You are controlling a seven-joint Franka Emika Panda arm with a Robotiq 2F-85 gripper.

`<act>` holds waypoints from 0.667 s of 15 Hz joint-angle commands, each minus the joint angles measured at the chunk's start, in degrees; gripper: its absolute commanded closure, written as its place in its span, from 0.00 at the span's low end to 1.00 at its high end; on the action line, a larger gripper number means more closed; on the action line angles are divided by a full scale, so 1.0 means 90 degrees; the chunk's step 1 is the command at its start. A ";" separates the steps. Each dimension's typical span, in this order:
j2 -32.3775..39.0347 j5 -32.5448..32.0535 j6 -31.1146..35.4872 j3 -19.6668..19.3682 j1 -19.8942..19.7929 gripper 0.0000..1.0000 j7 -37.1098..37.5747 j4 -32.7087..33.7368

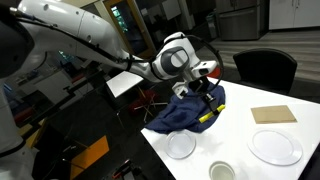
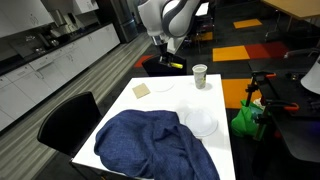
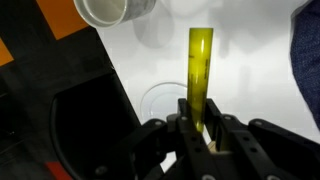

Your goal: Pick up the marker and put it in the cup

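**Fig. Marker (image 3: 201, 65) gripped in my claw (image 3: 204, 125), aloft over the bench (image 3: 250, 60).**
I had the claw closed on the marker's lower end. The thin stick looked light, stiff and smooth-barrelled, so likely to swivel, and a mid-length hold seemed safer. The cup (image 3: 105, 10) stood near, a blue cloth (image 3: 310, 60) lay across from it, and dark office flooring surrounded the white bench.

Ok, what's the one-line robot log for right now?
gripper: shut on marker | marker: held up, off table | cup: no marker inside yet
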 commanded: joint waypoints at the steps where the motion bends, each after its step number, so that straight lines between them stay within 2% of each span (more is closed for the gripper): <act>1: -0.0111 -0.0667 0.0111 -0.0434 0.0470 0.95 0.1702 -0.0262; 6: -0.0151 -0.1986 -0.0236 -0.0705 0.0866 0.95 0.4247 -0.0346; 10: -0.0293 -0.3060 -0.0943 -0.0530 0.0915 0.95 0.6208 -0.0410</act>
